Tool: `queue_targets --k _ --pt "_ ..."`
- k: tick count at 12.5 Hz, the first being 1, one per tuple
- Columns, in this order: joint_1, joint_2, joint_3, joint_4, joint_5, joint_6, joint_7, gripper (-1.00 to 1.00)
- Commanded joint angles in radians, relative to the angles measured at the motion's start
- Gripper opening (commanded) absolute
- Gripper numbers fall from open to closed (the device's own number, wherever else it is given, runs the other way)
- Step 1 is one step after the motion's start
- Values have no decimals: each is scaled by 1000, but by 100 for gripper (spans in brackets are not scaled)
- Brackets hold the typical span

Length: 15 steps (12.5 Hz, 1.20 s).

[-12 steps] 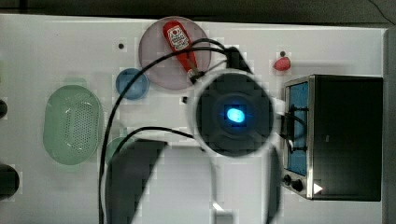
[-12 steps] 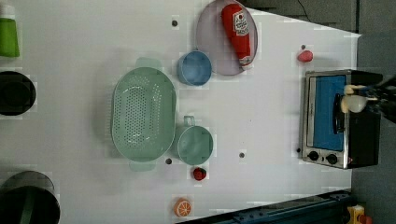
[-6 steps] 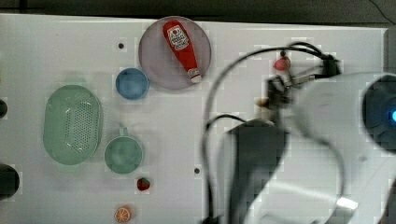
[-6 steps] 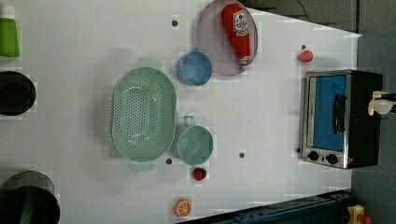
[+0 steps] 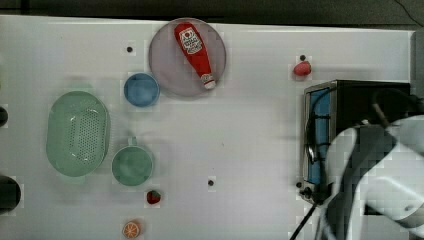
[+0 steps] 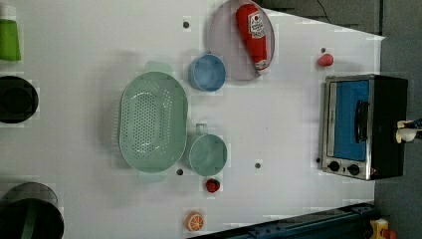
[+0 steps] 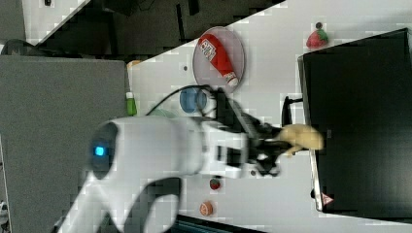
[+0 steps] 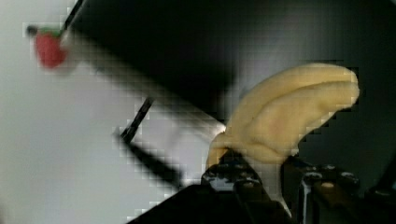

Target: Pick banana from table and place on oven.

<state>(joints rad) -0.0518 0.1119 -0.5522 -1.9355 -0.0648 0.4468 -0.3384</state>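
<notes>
My black two-fingered gripper is clenched on the small pale cream-yellow toy banana. In the wrist view the fingers pinch the banana at its narrow lower end, and the curved body projects beyond the fingertips. In the right view the banana is held in the air over the front edge of the boxy toaster oven, above its flat black top panel. Whether the banana touches that panel cannot be told. In the left view the banana shows as a pale stub at the left view's right edge, beside the oven.

My white arm extends from the right view's left toward the oven. In the top view the arm covers part of the oven, whose blue-tinted glass door faces the top view's left.

The oven stands on the large flat white tabletop. A small red toy strawberry lies on the table just beside the oven's back corner. Well apart from the oven, toward the top view's left, a red ketchup bottle lies on a round grey-lilac plate. A small blue bowl sits just beside the plate. A pale green perforated colander and a pale green cup with a handle stand near each other. A second red strawberry and an orange slice lie near the cup.
</notes>
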Motion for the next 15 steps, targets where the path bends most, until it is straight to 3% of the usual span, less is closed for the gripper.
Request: queue_targets --k 1,3,9,11,13,15 --pt "-6 43 -43 44 -1 88 -292 -61" --pt "-10 99 -53 44 5 118 -346 -32" --pt "-11 101 -58 74 14 119 -366 99" --pt "-6 50 -53 137 -2 64 -426 100" --pt "13 -13 -18 196 -2 -110 -460 100" --pt "40 -76 49 229 -2 -281 -364 100"
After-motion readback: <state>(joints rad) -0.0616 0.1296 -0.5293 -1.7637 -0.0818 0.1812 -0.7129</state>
